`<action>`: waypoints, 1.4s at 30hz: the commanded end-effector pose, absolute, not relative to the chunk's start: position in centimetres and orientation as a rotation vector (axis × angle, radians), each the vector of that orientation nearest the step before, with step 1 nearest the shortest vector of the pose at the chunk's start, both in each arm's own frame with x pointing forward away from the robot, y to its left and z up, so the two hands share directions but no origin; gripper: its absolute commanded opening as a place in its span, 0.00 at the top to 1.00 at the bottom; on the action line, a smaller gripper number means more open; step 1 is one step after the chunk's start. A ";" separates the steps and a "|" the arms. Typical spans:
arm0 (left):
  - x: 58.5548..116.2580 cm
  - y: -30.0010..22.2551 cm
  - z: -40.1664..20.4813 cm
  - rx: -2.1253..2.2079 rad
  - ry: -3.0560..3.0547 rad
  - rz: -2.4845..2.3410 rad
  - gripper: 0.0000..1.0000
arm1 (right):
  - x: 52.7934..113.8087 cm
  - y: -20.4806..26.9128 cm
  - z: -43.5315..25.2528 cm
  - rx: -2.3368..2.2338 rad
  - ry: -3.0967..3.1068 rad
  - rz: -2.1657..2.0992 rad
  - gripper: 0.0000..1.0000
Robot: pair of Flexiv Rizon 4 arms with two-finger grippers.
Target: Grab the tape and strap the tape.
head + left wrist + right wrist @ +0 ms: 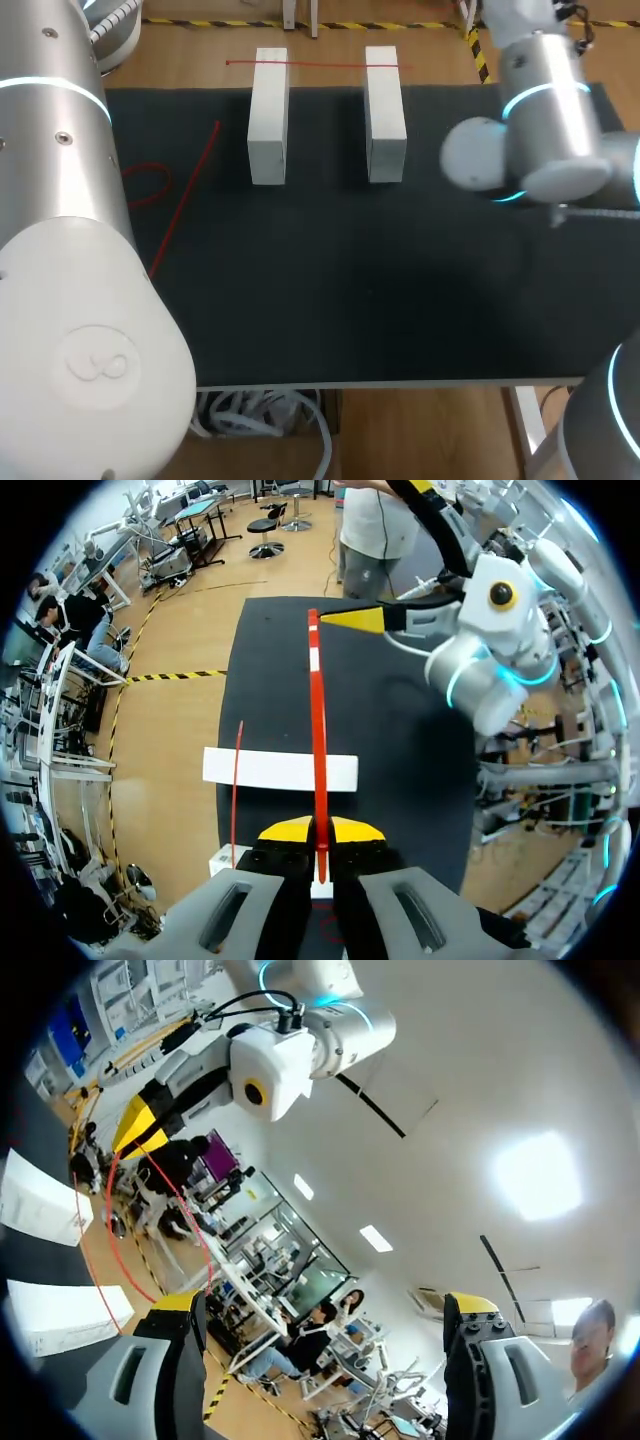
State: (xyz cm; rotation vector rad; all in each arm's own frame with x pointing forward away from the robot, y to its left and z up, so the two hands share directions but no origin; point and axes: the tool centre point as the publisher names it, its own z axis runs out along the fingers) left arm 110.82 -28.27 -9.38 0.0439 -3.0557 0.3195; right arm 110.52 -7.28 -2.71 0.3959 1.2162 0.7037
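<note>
Left arm [60, 200]: fills the left side of the head view from the upper left to the lower left corner. Its gripper does not show there.
Left gripper [320, 832]: in its own wrist view the yellow tips are pinched together on the tape, which comes out between them and runs straight ahead.
Tape [318, 730]: a thin, flat red strip. From the left gripper it passes over a white block and on toward a yellow fingertip of the other arm; whether it touches that tip I cannot tell. In the head view a loose loop [147, 185] lies at left centre, a slanting strand [185, 195] sits just right of it, and a fine line [320, 65] crosses the far ends of both blocks at upper middle.
Handling: it looks light and limp, with no stiffness of its own, so it will probably sag or twist unless kept taut. It is narrow enough to slip out of a shallow pinch.
Where to hold: probably the straight stretch ahead of the left gripper, flat faces against the pads, rather than the slack loop.
Left block [268, 115]: white, upright, upper middle of the head view.
Right block [385, 110]: its twin, just right of it with a gap between.
Table [350, 300]: dark mat under both blocks.
Right gripper [325, 1303]: fingers spread wide with nothing between them, pointing up and away from the table.
Right arm [545, 110]: enters from the upper right.
</note>
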 end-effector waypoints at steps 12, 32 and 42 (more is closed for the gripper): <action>111.2 -28.5 -9.1 0.043 -3.049 0.303 1.00 | 110.5 -7.2 -3.4 0.010 1.647 0.952 0.00; 111.2 -28.5 -9.1 0.043 -3.049 0.303 1.00 | 113.0 -6.0 -6.9 0.586 1.784 1.086 0.00; 111.2 -28.5 -9.1 0.043 -3.049 0.303 1.00 | 112.6 -5.1 -7.6 0.682 1.641 1.208 0.00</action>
